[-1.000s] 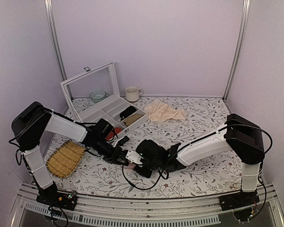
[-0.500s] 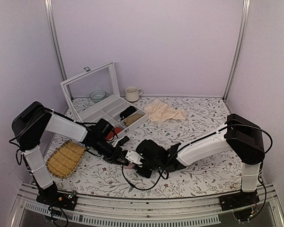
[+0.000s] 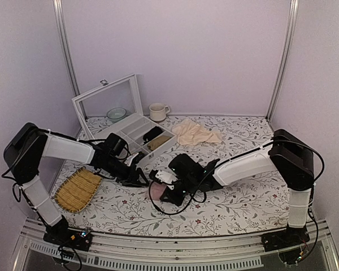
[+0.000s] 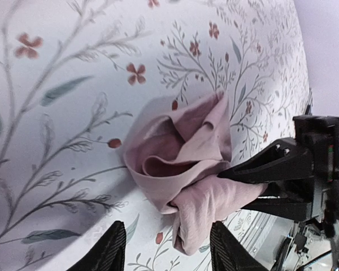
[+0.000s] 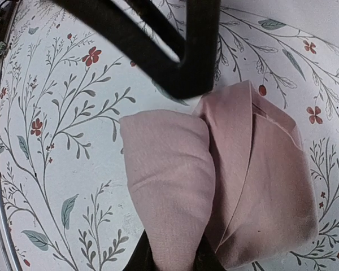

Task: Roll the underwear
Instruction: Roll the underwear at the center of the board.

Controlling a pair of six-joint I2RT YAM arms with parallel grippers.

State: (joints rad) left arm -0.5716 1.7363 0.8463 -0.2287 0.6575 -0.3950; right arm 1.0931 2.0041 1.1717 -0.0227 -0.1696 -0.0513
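The underwear [image 4: 181, 164] lies in a loose pink roll on the flowered table [image 4: 56, 73], between the two arms. The right gripper [image 5: 172, 257] is clamped on one end of it — fabric pinched between its fingers. The left gripper [image 4: 166, 251] stands spread wide, holding nothing — just short of the roll's other side.

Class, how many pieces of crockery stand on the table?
2: a pale green bowl at the back left, behind the box's clear lid, and a cream mug right of it. Others may be hidden.
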